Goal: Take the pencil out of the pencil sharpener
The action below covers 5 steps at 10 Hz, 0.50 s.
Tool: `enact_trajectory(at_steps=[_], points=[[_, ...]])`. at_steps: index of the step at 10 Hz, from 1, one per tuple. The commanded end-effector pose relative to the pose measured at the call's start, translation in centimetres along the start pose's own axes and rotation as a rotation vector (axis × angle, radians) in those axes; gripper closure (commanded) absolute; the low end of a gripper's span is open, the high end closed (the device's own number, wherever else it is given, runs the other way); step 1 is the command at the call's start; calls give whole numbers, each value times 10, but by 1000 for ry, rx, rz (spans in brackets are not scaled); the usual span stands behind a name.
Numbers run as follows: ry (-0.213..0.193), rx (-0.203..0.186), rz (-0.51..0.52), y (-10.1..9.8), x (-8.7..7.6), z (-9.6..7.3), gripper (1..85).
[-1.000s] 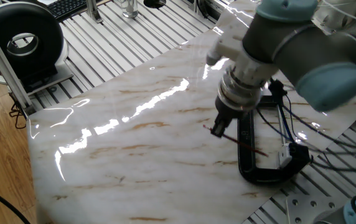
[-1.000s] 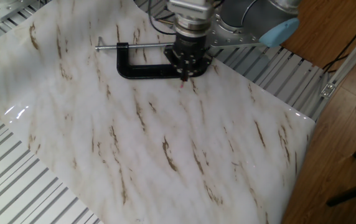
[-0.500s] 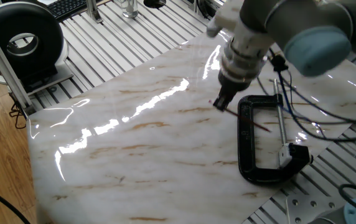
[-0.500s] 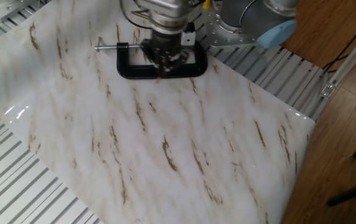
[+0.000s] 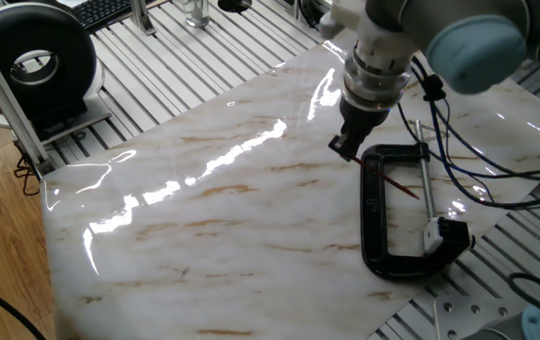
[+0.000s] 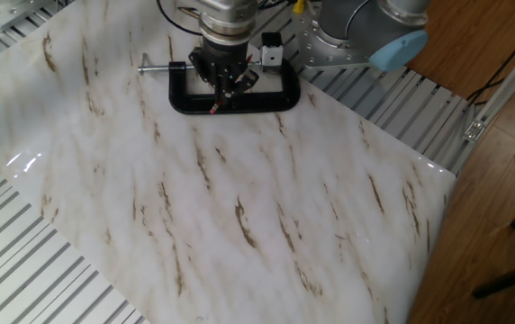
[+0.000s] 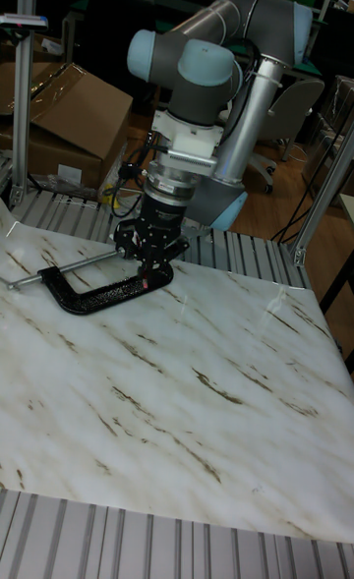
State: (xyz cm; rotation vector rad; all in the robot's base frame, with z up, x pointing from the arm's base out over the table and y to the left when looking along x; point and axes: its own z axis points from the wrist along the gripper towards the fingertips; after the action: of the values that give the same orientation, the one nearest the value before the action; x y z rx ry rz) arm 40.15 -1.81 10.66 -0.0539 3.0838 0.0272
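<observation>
My gripper (image 5: 344, 148) hangs low over the marble board (image 5: 204, 217), at the far end of the black clamp (image 5: 374, 222), and is shut on one end of the pencil (image 5: 393, 181). This thin dark-red stick slants from my fingers across the clamp's opening. Its free end stops a short way from the pencil sharpener (image 5: 432, 230), a small white block by the clamp's jaw. In the other fixed view my gripper (image 6: 222, 88) is above the clamp's bar (image 6: 239, 102), with the sharpener (image 6: 272, 51) to its right. The tall fixed view shows my gripper (image 7: 147, 257) above the clamp (image 7: 84, 299).
Dark cables (image 5: 459, 161) trail from my wrist over the clamp's silver screw rod (image 5: 425, 184). A black round device (image 5: 39, 61) stands at the back left on the ribbed table. The board's edge (image 5: 72, 283) is at the left. A cardboard box (image 7: 79, 117) sits behind the table.
My gripper has carried the pencil away from the sharpener end of the clamp toward the clamp's far end. The clamp and sharpener have stayed put.
</observation>
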Motion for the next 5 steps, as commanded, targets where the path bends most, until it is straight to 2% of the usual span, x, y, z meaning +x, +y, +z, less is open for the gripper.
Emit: enact_trajectory(at_steps=[1,2,3,5], points=[[3,-85,156,19,-2,-3,847],[3,-62,136,13,-2,-2,847],[13,-27,103,-8,-18,9,847],[8,-8,104,-25,-37,31,847]])
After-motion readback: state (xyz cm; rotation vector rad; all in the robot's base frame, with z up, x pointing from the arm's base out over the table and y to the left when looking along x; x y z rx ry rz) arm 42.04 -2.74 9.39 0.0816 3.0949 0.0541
